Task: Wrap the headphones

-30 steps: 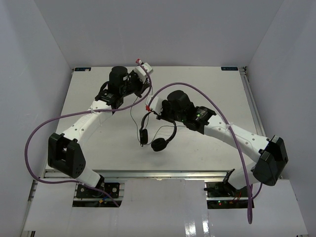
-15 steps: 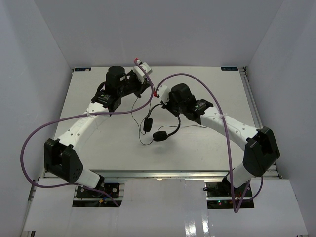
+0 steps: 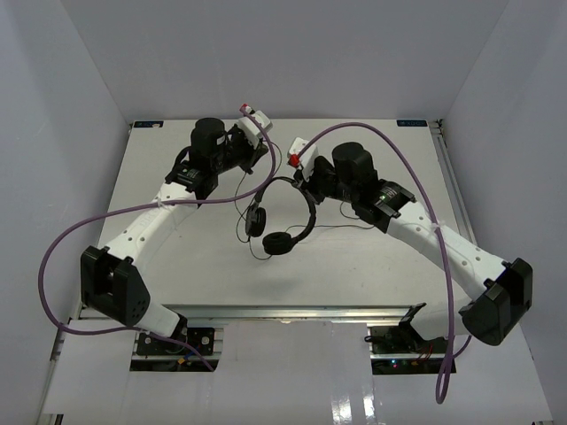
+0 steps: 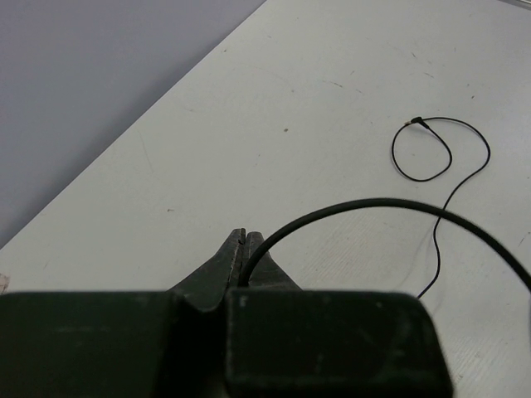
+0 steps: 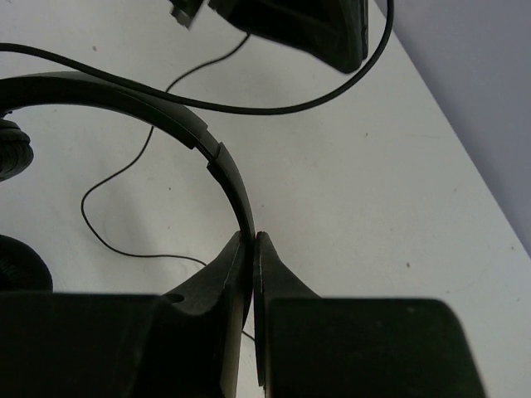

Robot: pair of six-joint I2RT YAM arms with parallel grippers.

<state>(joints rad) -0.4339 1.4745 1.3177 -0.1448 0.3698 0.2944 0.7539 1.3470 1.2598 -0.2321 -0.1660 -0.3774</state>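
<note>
**Spotter:** Start at your side of the table (image 3: 372, 266). What's nearest?

**Operator:** The headphones (image 3: 280, 242), about mid-table. Both earpads (image 3: 257, 220) hang lowest. I judge they're clear of the surface, with slack cord (image 4: 365, 203) drooping beside them.

**Spotter:** Who's carrying them?

**Operator:** My right jaws. They're pinched fully together on the headband (image 5: 178, 124), so the arch stands up and the pads dangle below it.

**Spotter:** And the left side?

**Operator:** Further back, my left jaws are closed tight on the cord itself. It arcs out of them to the right, toward the band. In the right wrist view it crosses just over the top of the band.

**Spotter:** Free end?

**Operator:** The plug end (image 4: 412, 123) lies on the table beyond, curled in a small loop, held by nothing.

**Spotter:** So you're winding. How do you want to run it?

**Operator:** That's my read. I want the left arm dead steady as the anchor. The right turns the band to wind the cord on in close, neat turns. Light tension only: enough to lay each turn flat, not enough to drag the band out of the pinch. I'd place the turns beside the right jaws, never over them. I'd also watch that loose tail so it trails freely and doesn't snag.
</note>
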